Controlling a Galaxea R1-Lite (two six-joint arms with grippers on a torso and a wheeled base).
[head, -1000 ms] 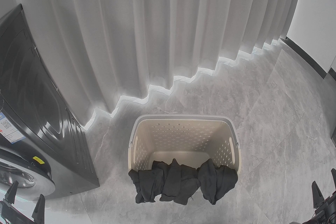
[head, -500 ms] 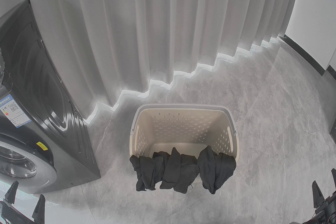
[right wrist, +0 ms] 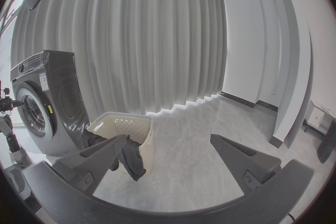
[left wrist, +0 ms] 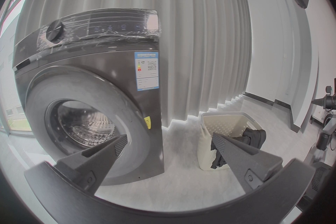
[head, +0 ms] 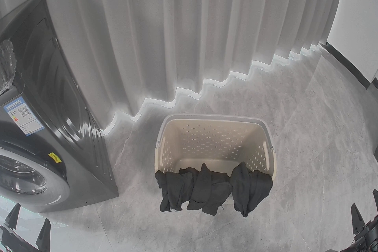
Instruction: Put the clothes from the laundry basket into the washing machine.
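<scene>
A cream laundry basket (head: 214, 118) stands on the floor ahead, with black clothes (head: 212, 188) draped over its near rim. The dark grey washing machine (head: 47, 107) stands to the left of it, round front port (left wrist: 84, 125) showing the steel drum. My left gripper (head: 30, 217) is open and empty, low in front of the machine and apart from it. My right gripper (head: 364, 205) is open and empty, low to the right of the basket. The left wrist view has the basket (left wrist: 224, 123) beyond my left gripper (left wrist: 168, 138). The right wrist view has the clothes (right wrist: 131, 156) beside my right gripper (right wrist: 168, 139).
A grey pleated curtain (head: 189, 28) hangs behind the basket and the machine. Grey tiled floor (head: 315, 126) lies open to the right, up to a white wall with dark skirting (head: 346, 62). A strip of floor separates machine and basket.
The whole head view has shifted: more of the washing machine shows, and the basket sits slightly higher and to the right. Basket, clothes and both grippers keep their own places.
</scene>
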